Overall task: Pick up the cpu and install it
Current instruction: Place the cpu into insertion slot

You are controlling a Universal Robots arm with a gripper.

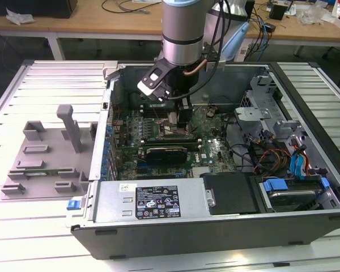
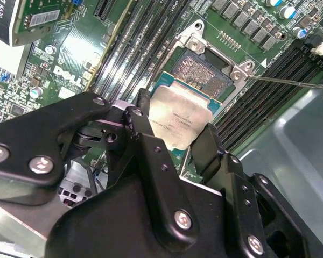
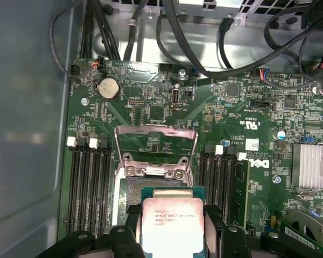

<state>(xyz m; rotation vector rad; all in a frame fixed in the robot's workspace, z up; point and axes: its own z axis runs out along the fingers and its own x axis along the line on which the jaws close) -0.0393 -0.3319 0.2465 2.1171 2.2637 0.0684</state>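
**Pinched level over the open socket [image 2: 202, 72]: the cpu [image 2: 180, 121]**

Gripped by two opposite edges in the hand [image 2: 175, 129], with the black fingers [image 2: 141, 126] closed narrow against the chip's sides and nowhere across its face. Held flat, silvery lid up and green rim showing, most likely to keep the underside contacts untouched and parallel to the socket bed. Hung partly over the socket in both wrist views, not yet seated. Could not tell from these angles how near the bed it was.

Found the socket's metal load frame [image 3: 156, 129] tipped up and back on its hinge, with the pin field bare. Judged this a layout that favours a straight, level approach from above over any slide from the side. Flanked on both sides by rows of memory slots [image 3: 89, 183] on the motherboard [image 3: 161, 110], so little room for broad fingers and good reason for an edge grip.

Seen in the exterior view low inside the opened computer case [image 1: 215, 232]. Lay on its side on the slatted counter [image 1: 22, 243], board facing up, evidently to give access from overhead. Noted a grey fixture tray [image 1: 45, 153] on the counter to the exterior view's left of the case, well apart from the hand.
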